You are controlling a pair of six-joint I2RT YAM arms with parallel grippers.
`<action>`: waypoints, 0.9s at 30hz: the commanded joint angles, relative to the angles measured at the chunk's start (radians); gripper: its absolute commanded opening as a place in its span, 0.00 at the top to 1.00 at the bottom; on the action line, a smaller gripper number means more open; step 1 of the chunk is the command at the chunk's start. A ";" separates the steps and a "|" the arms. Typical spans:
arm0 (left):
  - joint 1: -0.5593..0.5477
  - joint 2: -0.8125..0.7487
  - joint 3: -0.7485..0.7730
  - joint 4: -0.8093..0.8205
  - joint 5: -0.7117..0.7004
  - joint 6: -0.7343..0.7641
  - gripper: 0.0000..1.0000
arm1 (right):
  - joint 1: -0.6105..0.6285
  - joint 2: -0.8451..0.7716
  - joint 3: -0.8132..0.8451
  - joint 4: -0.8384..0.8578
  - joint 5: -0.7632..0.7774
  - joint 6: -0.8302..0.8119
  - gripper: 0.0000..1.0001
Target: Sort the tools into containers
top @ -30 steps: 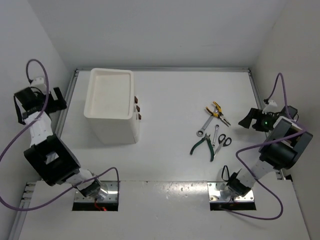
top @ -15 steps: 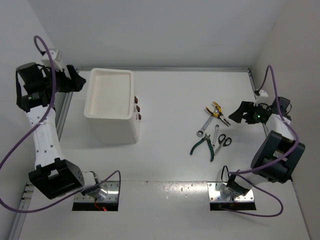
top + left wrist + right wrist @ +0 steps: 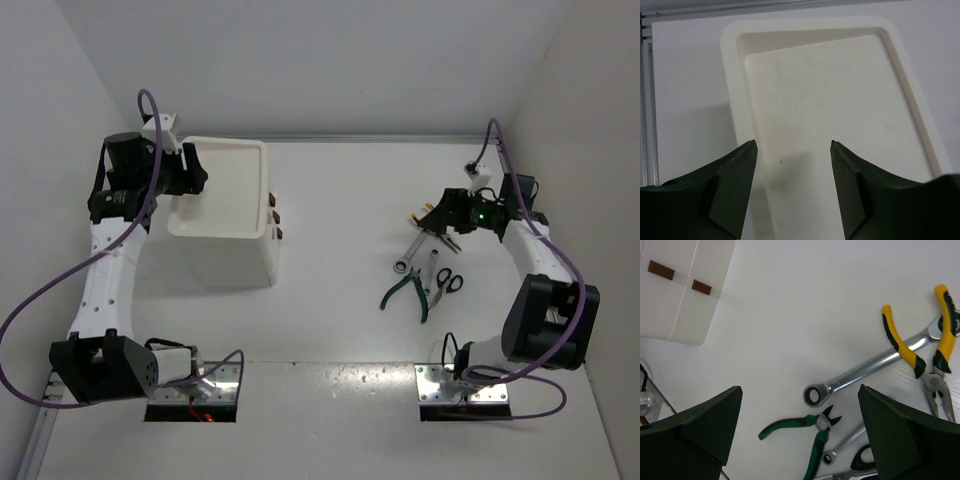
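Observation:
The tools lie in a cluster right of centre: yellow-handled pliers (image 3: 426, 222) (image 3: 912, 352), a long wrench (image 3: 408, 255) (image 3: 865, 372), a short wrench (image 3: 432, 270) (image 3: 842, 447), green-handled pliers (image 3: 405, 290) (image 3: 810, 427) and black-handled scissors (image 3: 446, 283) (image 3: 862, 465). My right gripper (image 3: 432, 214) (image 3: 800, 390) hovers above them by the yellow pliers, open wide and empty. The white container box (image 3: 222, 255) stands at the left, its tray top (image 3: 730, 75) bare. My left gripper (image 3: 192, 170) (image 3: 792, 145) hangs over the tray's left rim, open, nothing between its fingers.
Dark reddish-brown drawer knobs (image 3: 274, 215) (image 3: 661, 270) face right on the box's front. White walls close in the table on the left, back and right. A metal rail (image 3: 647, 100) runs along the table's left edge beside the box.
The left arm has swung right and come over the box's tray, its jaws narrowing. The right arm has moved left from the table's right edge to above the tools.

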 commanded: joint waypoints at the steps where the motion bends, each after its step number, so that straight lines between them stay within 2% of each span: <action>1: -0.050 -0.030 -0.051 -0.020 -0.192 -0.051 0.36 | 0.035 -0.032 0.043 0.057 0.001 0.054 0.00; 4: -0.062 -0.030 -0.063 -0.020 -0.257 -0.069 0.42 | 0.064 -0.023 0.043 0.057 0.010 0.054 0.00; 8: -0.062 -0.075 -0.063 0.013 -0.278 -0.058 0.42 | 0.086 -0.014 0.043 0.057 0.019 0.044 0.00; 12: -0.062 -0.086 -0.024 0.013 -0.256 -0.038 0.33 | 0.086 0.006 0.033 0.057 0.020 0.044 0.00; 16: -0.062 -0.074 0.009 -0.008 -0.281 -0.029 0.32 | 0.095 0.006 0.033 0.057 0.010 0.044 0.00; 22: -0.062 -0.051 -0.053 0.003 -0.291 -0.029 0.32 | 0.095 0.006 0.033 0.057 0.010 0.044 0.00; 27: -0.062 -0.030 -0.115 0.035 -0.303 -0.038 0.38 | 0.095 0.006 0.033 0.057 0.000 0.055 0.00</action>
